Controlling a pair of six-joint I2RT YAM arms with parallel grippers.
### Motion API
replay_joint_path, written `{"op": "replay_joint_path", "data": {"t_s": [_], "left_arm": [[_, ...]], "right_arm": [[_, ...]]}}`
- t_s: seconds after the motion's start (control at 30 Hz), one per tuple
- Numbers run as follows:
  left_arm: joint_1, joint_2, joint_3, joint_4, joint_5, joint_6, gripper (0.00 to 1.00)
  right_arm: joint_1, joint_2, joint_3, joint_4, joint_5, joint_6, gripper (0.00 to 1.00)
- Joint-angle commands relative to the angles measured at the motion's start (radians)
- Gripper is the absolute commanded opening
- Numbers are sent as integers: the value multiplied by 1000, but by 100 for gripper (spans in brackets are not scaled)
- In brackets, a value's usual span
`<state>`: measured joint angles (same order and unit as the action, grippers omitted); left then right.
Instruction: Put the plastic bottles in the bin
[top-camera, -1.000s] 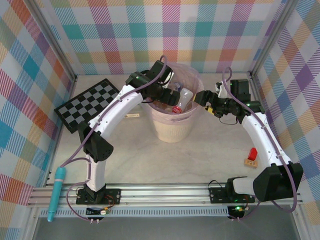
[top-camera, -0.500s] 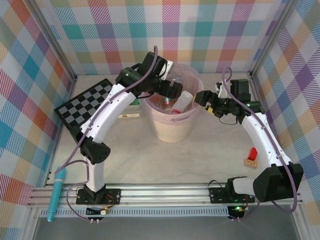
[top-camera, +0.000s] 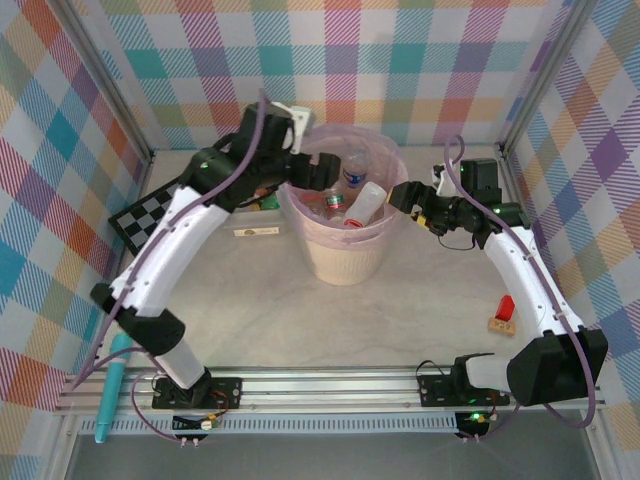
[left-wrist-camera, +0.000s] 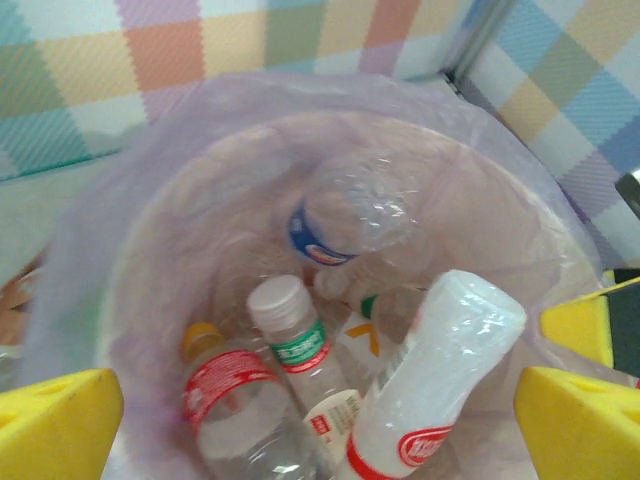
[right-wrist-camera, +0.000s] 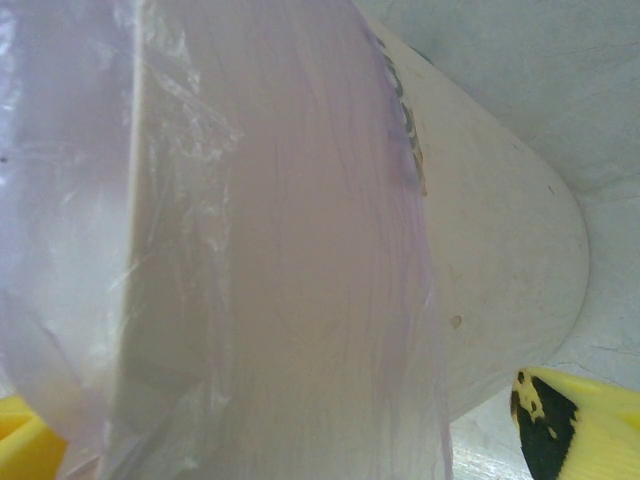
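DESK: Overhead shot. What has changed?

ARMS: My left arm (top-camera: 190, 215) has swung up and back from the bin (top-camera: 345, 255), which stands mid-tabletop (top-camera: 420, 320). A clear blue-labelled bottle (top-camera: 354, 168) now shows inside at the far side, where my wrist hung a second ago. I judge that drop done. My right fingers (top-camera: 403, 193) wait just beside the rim. Something green (top-camera: 268, 202) sits left of the bin, half hidden. It may be a bottle left to fetch.

DESK: Left wrist?

ARMS: My left fingers (left-wrist-camera: 60, 425) are spread wide with nothing between them, looking down into the pink liner (left-wrist-camera: 90, 230). More than 4 bottles show, among them the blue-labelled one uppermost, a frosted one with a red band (left-wrist-camera: 435, 380) cap-down, a red-labelled one (left-wrist-camera: 235, 400), and a white-capped one with a green label (left-wrist-camera: 290, 325).

DESK: Right wrist?

ARMS: Right fingers are parted wide too, gripping nothing. The bin's cream wall and liner loom close ahead.
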<state>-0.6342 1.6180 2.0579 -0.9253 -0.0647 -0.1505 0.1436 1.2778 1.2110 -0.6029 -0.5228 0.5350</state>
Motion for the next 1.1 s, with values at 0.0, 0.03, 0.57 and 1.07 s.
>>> {"op": "replay_joint_path", "data": {"t_s": [0.0,0.03,0.57,1.07], "left_arm": [[111,-95,-140,82,-19,-68,99],[152,-122,-200,106,-4,-87,99],[468,-34,-685,431,114,-362,100],[464,291,-572,467,36,-307,95]], "right_arm": [[4,-3,6,-64,23,-36,96],[4,-4,6,-66,24,-38,96],[4,-12,-1,-77,26,-46,96],[4,-28,13,-123,55,-74,96]]}}
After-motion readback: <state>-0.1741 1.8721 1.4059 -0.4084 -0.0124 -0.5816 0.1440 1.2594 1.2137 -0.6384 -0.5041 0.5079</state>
